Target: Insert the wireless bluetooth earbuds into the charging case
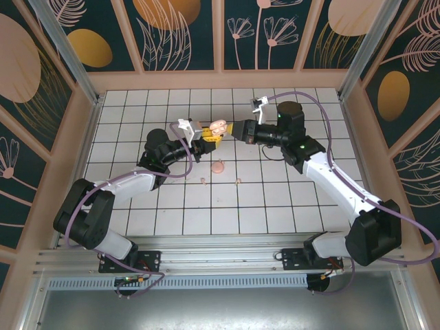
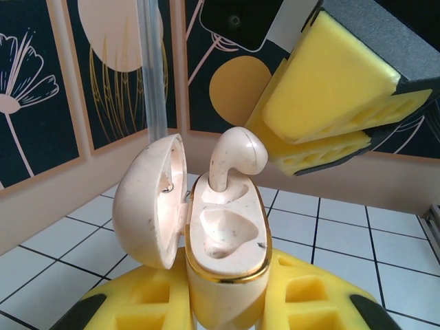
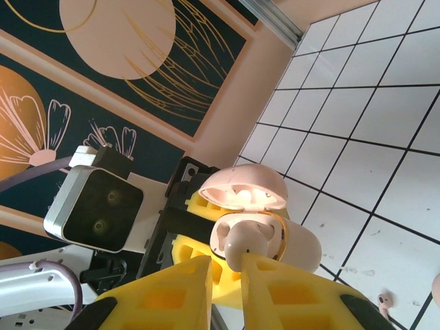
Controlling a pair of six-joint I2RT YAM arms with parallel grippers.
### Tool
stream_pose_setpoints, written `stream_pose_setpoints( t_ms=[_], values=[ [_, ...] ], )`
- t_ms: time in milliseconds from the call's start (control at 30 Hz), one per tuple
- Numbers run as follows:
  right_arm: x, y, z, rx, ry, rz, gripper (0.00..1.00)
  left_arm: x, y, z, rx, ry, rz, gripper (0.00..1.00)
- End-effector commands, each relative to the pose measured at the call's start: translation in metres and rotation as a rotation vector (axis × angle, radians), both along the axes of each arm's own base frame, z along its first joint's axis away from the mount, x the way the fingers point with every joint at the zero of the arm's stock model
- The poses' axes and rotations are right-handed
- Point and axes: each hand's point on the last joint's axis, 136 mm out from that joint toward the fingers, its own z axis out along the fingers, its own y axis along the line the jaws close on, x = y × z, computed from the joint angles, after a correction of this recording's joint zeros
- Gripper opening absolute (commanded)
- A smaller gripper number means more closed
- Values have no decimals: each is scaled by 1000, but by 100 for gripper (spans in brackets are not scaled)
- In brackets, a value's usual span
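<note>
- One tiny cream-pink plastic earbud [image 2: 236, 157] stands stem-down in the far socket of the open, gold-rimmed pink pebble-shaped charging case [image 2: 225, 237], seemingly not fully seated.
- The left gripper [image 2: 223, 302] clamps the case, held above the white tiled table [image 1: 275, 199].
- The right gripper [image 3: 229, 265] has its fingers slightly apart, tips at the earbud; whether it pinches or merely touches, I cannot tell.
- Next, likely: press it home without tipping it, then fetch the second earbud [image 3: 385, 300] from the tiles.

Surface [image 1: 275, 206]: white square tiles with dark grid lines, edged by a pale pink rim. Wall panels [image 1: 179, 27]: dark teal, printed with cream flower outlines and orange-gold ovals, set in pink framing on three sides. Aluminium posts [image 1: 67, 49] at the rear corners; aluminium rail [image 1: 227, 261] along the near edge.
</note>
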Motion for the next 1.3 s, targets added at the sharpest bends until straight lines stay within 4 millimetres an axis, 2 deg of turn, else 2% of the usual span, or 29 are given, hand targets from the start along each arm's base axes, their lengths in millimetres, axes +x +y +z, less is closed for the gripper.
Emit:
stream_pose_setpoints(
  t_ms=[0,467,567,733,900,1067,1267],
  values=[
    [-5,11,18,31,-43,39,19,-6,-4,17,-10,-60,-29,3],
    [-7,15,13,16,-36,40,22,-5,-3,13,-2,-53,-25,3],
    [-9,11,14,2,-38,26,25,-5,-3,13,0,-55,-24,3],
    [-14,2,21,-10,-57,7,26,-7,-3,14,3,-59,-28,3],
    [-6,-12,26,-46,-65,-46,27,-8,-3,14,8,-65,-29,3],
    [-1,-24,7,-157,-2,-100,29,-8,0,0,28,-48,-5,3],
    [0,-50,-46,-372,189,-205,30,-12,11,-27,45,8,50,3]
  ],
)
